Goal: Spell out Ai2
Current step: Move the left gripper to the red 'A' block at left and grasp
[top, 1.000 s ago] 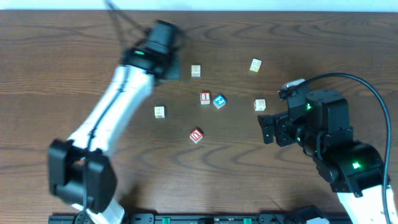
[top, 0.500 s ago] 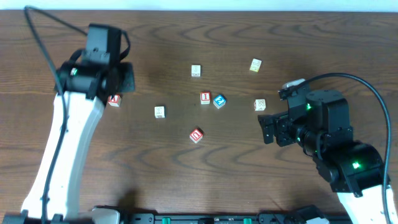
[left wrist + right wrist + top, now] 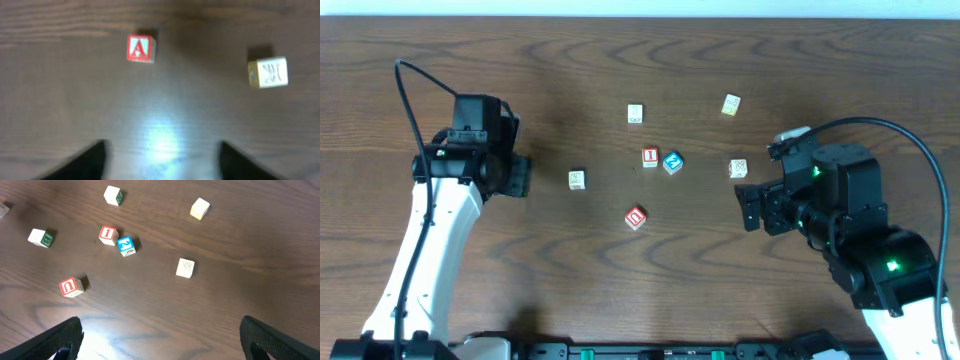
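A red block with a red A on a white face (image 3: 140,48) lies on the wood table ahead of my left gripper (image 3: 162,162), which is open with only bare table between its fingers. In the overhead view the left gripper (image 3: 510,176) stands at the table's left and covers that block. A red I block (image 3: 650,157) and a blue 2 block (image 3: 672,162) sit side by side mid-table, touching or nearly so. The right wrist view shows the same I block (image 3: 108,235) and 2 block (image 3: 126,245). My right gripper (image 3: 752,208) (image 3: 162,342) hovers open and empty at the right.
A red U block (image 3: 636,217) lies in front of the I block. Cream blocks are scattered about: one (image 3: 577,179) right of the left gripper, one (image 3: 635,113) at the back, one (image 3: 731,104) back right, one (image 3: 738,168) near the right gripper.
The left arm swung from the back middle to the table's left and came down over the red A block. Its jaws went from shut to open. The right arm stayed still.
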`<act>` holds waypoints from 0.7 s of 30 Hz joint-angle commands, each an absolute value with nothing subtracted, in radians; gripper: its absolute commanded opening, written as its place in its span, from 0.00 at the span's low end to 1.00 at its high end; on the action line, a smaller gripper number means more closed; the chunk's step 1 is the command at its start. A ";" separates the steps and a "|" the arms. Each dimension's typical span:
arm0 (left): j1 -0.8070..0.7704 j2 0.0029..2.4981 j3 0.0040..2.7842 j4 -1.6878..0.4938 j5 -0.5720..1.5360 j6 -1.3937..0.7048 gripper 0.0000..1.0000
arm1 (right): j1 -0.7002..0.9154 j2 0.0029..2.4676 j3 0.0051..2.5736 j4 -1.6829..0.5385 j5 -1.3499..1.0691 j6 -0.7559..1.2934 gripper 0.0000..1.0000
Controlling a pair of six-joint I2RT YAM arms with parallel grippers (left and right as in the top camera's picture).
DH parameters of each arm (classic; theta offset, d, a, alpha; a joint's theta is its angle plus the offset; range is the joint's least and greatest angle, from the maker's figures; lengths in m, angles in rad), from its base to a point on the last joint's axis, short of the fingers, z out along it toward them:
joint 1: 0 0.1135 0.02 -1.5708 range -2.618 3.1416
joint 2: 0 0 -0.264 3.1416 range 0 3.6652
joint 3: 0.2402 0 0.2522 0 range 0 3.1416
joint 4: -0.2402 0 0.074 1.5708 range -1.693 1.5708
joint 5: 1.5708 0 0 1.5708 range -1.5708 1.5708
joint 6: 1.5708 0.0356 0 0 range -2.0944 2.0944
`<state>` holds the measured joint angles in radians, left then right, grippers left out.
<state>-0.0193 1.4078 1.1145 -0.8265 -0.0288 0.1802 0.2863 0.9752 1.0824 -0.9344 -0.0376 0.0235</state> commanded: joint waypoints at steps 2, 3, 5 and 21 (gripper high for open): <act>0.041 1.467 1.099 -0.787 0.024 0.212 0.86 | 0.281 0.974 1.083 -0.935 -0.042 0.010 0.99; 0.058 1.494 1.099 -0.769 0.037 0.223 0.86 | 0.281 0.974 1.083 -0.935 -0.042 0.010 0.99; 0.086 1.568 1.100 -0.728 0.062 0.280 0.88 | 0.281 0.974 1.083 -0.935 -0.042 0.010 0.99; 0.087 1.813 1.100 -0.459 0.071 0.345 0.96 | 0.281 0.974 1.083 -0.935 -0.042 0.010 0.99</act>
<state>0.0841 1.7840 1.1053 -0.4721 0.0685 0.3237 0.2863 0.9752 1.0824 -0.9344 -0.0376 0.0208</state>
